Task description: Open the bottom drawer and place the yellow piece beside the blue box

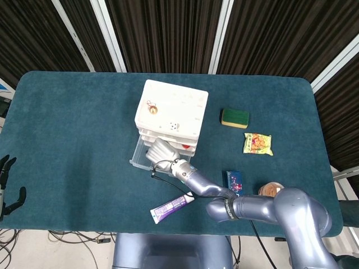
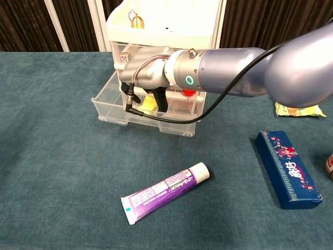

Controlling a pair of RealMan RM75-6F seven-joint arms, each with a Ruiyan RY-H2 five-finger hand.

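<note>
The white drawer unit (image 1: 171,115) (image 2: 164,23) stands mid-table with its clear bottom drawer (image 1: 139,158) (image 2: 112,107) pulled out. The yellow piece (image 2: 149,106) lies inside that drawer. My right hand (image 1: 160,150) (image 2: 147,78) reaches down into the drawer, its dark fingers (image 2: 162,102) apart on either side of the yellow piece; I see no firm grip on it. The blue box (image 1: 234,180) (image 2: 287,169) lies flat to the right, near the front edge. My left hand (image 1: 8,188) hangs off the table's left edge, fingers spread and holding nothing.
A purple toothpaste tube (image 1: 171,208) (image 2: 165,191) lies in front of the drawer. A green sponge (image 1: 234,117), a yellow snack bag (image 1: 257,143) (image 2: 296,110) and a round tin (image 1: 272,190) sit to the right. A small red item (image 2: 189,92) is in the unit above the open drawer.
</note>
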